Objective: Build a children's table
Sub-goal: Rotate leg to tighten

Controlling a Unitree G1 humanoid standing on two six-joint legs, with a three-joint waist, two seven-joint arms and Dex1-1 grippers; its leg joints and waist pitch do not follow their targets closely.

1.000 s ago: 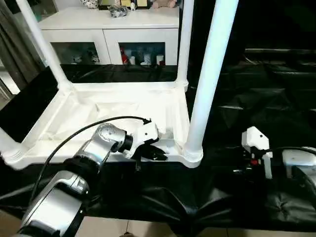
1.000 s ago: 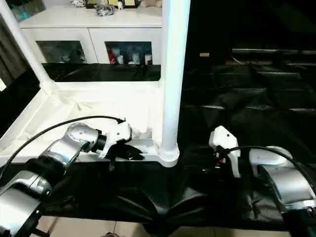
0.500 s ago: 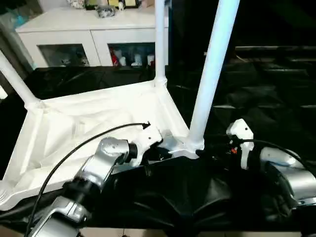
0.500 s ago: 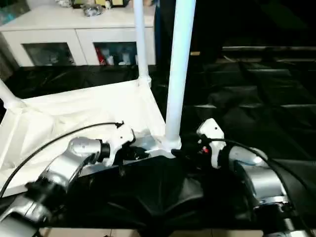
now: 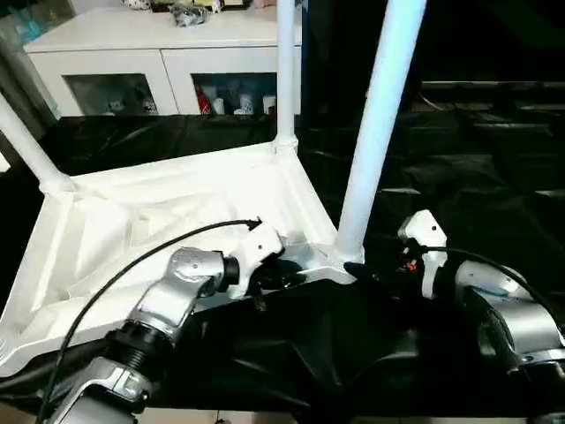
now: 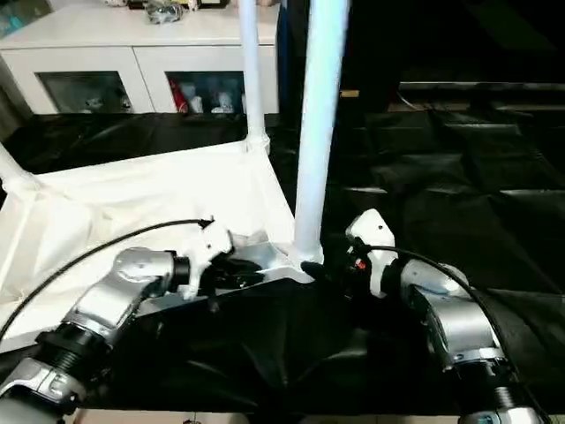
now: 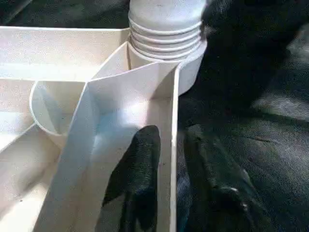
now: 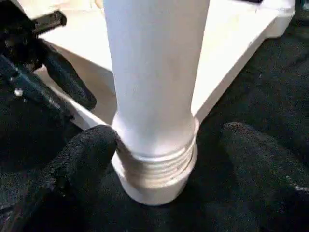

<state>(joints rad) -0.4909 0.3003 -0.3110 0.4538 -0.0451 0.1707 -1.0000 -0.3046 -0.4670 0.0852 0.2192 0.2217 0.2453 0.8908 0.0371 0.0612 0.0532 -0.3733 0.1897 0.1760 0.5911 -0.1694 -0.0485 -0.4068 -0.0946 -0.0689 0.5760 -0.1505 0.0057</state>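
Note:
The children's table lies upside down on black cloth, its white tabletop [image 5: 159,212] showing the ribbed underside. White legs stand in its sockets: one at the near right corner [image 5: 375,132], one at the far corner [image 5: 285,71], one at the left [image 5: 31,146]. My left gripper [image 5: 282,276] is at the near rim beside that near right corner. In the left wrist view its fingers [image 7: 140,164] straddle the thin rim wall, slightly open. My right gripper [image 5: 366,265] is open around the flared base of the near right leg [image 8: 154,96]. One finger [image 8: 87,150] sits close against the base and the other stands apart.
A white cabinet [image 5: 168,44] with glass-fronted shelves stands behind the table, with small items on top. Crumpled black cloth [image 5: 468,177] covers the surface to the right. A black cable [image 5: 159,252] loops over my left forearm.
The view has shifted. The tabletop has swung round relative to the cabinet. My right gripper has come in to the near right leg's base. My left gripper's fingers have eased off the rim.

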